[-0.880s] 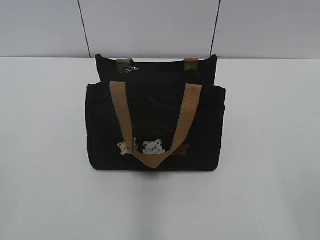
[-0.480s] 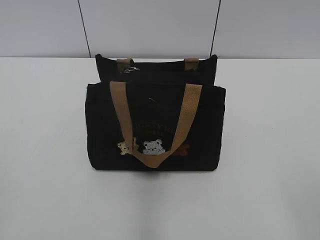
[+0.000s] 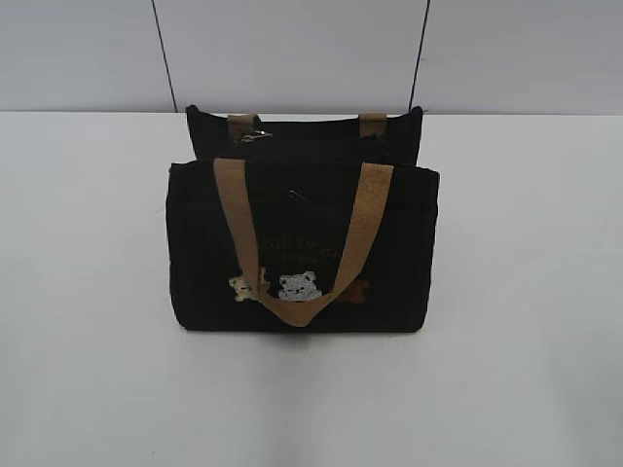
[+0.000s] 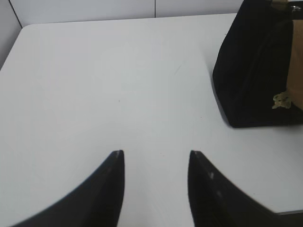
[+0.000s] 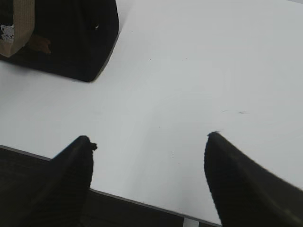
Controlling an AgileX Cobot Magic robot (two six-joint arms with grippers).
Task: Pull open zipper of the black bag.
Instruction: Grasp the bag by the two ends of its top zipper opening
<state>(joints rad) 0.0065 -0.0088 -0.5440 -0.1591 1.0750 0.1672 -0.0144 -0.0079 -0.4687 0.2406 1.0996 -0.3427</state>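
Left gripper [image 4: 154, 156]: we see two dark fingertips with a clear gap of bare table between them; the jaws stand parted at a moderate width, holding nothing and touching nothing.

Right gripper [image 5: 150, 139]: we see its two dark fingertips set wider apart than the left pair, spread over the near edge of the table; nothing sits between them and they touch nothing.

Black bag [image 3: 302, 248]: we find it standing upright near the middle of the white table [image 3: 88, 292], well apart from both grippers. In the left wrist view it fills the upper right corner; in the right wrist view, the upper left corner.

Handles: one tan webbing handle [image 3: 302, 243] hangs down over the bag's front in a loop; the ends of the other [image 3: 373, 123] show at the back edge.

Front patches: we make out small bear patches [image 3: 297, 285] low on the front, partly behind the loop.

Zipper [image 3: 255, 134]: we see a small silver pull at the back left of the bag's top; the zip line itself is too dark to trace.
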